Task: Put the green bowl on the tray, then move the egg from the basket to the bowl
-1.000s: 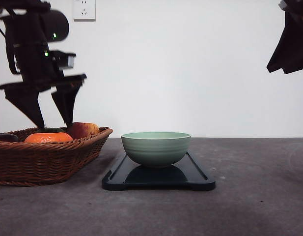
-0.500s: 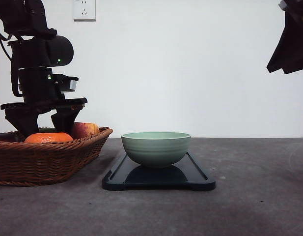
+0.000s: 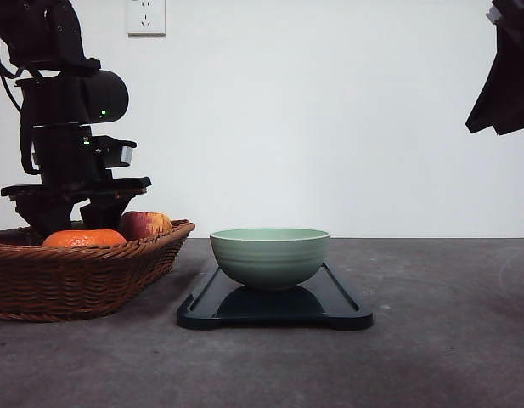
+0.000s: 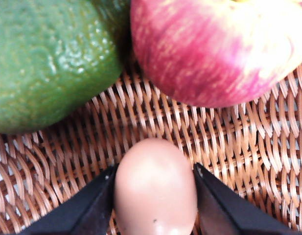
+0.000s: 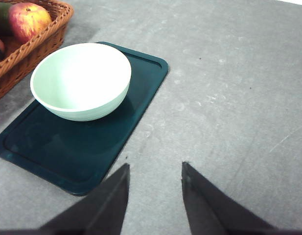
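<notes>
Left pincer [image 4: 153, 205] down inside the basket [image 3: 83, 276] at the left of the tabletop [image 3: 440, 340], fingers [image 4: 89, 210] touching either side of the egg [image 4: 155, 188], which rests on the wicker. Just beyond: an apple [image 4: 214, 49] and a green fruit [image 4: 48, 58]. Right of the basket, green bowl [image 3: 270, 255] sitting on the tray [image 3: 338, 310]. Right pincer [image 5: 153, 196] raised at the right, released, holding nothing.

We read it as a lab test bench, bare white wall [image 3: 329, 119], wall socket [image 3: 145, 16], plain grey tabletop [image 3: 431, 340], staged props
</notes>
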`<move>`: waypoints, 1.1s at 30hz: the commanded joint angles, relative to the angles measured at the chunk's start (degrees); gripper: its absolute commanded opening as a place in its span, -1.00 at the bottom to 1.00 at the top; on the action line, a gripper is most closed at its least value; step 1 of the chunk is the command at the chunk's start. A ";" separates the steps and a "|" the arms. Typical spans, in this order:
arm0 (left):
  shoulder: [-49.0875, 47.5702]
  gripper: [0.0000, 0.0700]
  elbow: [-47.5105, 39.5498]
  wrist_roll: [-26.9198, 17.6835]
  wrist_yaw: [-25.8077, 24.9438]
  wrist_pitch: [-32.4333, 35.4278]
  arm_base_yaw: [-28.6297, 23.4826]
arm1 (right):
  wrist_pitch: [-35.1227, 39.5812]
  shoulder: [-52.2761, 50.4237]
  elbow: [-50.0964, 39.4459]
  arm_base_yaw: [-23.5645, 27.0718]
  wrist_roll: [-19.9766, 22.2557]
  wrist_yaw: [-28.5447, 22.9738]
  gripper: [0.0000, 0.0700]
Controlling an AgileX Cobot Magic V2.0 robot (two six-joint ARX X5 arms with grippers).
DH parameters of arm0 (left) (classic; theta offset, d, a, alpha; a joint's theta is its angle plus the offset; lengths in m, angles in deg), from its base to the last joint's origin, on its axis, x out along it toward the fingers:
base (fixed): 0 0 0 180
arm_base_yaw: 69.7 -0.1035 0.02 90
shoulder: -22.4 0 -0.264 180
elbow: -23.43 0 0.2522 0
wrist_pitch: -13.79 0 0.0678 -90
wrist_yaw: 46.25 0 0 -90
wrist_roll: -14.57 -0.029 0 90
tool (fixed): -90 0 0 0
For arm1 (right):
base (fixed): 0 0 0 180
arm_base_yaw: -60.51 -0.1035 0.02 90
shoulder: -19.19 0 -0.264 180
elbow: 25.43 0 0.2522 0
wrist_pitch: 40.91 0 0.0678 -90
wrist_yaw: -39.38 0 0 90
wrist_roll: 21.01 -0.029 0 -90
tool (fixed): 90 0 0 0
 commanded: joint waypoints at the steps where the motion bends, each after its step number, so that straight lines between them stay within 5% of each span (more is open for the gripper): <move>1: 1.21 -0.26 1.36 -0.37 0.31 -0.46 0.08 | 0.37 0.44 0.31 -0.28 0.24 -0.24 -0.41; 14: -8.73 -0.24 2.08 -0.33 -0.27 -2.90 -0.62 | 0.17 0.44 0.31 -0.28 0.24 -0.24 -0.41; 22: -17.39 -0.24 2.08 3.04 -13.17 6.44 4.08 | 0.18 0.44 0.31 -0.28 0.24 -0.24 -0.41; 33: -9.68 -0.24 2.08 1.24 -7.31 19.91 17.07 | 0.20 0.44 0.31 -0.28 0.28 -0.24 -0.41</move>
